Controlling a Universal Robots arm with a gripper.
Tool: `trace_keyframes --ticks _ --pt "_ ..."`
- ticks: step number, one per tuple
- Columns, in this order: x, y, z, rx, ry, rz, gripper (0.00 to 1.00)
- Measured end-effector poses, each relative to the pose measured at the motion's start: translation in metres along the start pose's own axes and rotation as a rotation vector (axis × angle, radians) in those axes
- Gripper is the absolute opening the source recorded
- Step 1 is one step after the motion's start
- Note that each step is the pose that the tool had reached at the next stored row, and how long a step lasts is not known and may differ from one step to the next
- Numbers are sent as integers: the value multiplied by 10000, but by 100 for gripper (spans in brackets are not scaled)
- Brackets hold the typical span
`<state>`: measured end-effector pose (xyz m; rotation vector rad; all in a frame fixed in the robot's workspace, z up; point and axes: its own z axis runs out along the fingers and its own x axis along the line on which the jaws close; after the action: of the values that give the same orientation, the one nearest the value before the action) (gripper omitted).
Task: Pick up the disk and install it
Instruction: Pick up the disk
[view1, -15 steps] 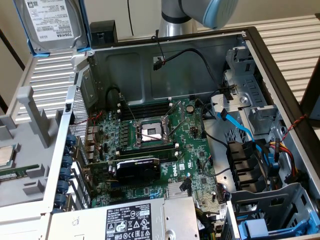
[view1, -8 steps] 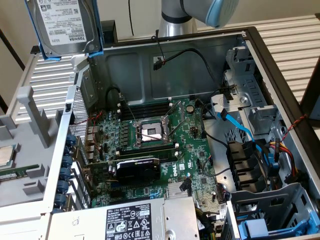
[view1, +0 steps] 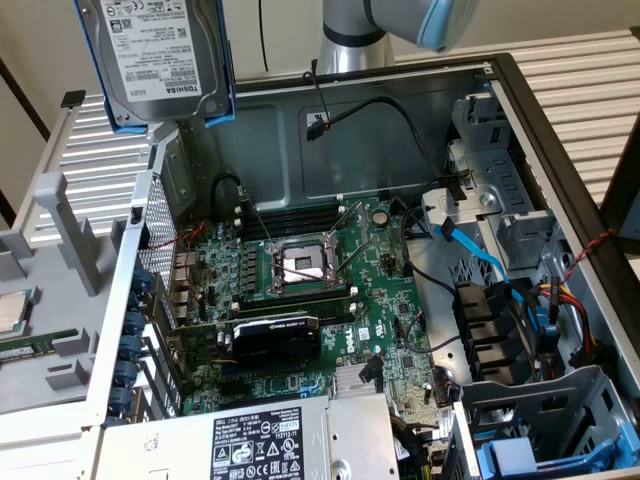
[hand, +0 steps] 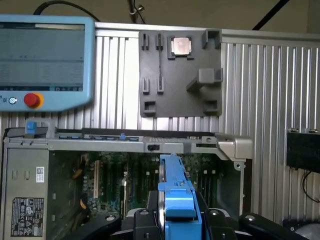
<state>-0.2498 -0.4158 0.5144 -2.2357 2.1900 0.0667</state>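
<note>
Silver metal and bright blue in the upper left of the exterior view: we've got the flat rectangular silver hard drive in its blue plastic carrier (view1: 155, 60), white label facing us. It hangs above the open grey metal computer case (view1: 290, 150), well clear of the green motherboard (view1: 310, 300). In the lower right corner, another blue-framed drive (view1: 515, 455) sits in its bay.

Over to the wrist view: the black gripper (hand: 177, 222) has its fingers (hand: 144, 220) pinching the blue carrier from both sides. We see the drive edge-on, with the open case beyond it.
</note>
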Motion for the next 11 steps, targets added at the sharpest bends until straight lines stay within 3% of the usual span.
trace_keyframes --ticks 11 --pt "275 -357 -42 -40 -8 1 37"
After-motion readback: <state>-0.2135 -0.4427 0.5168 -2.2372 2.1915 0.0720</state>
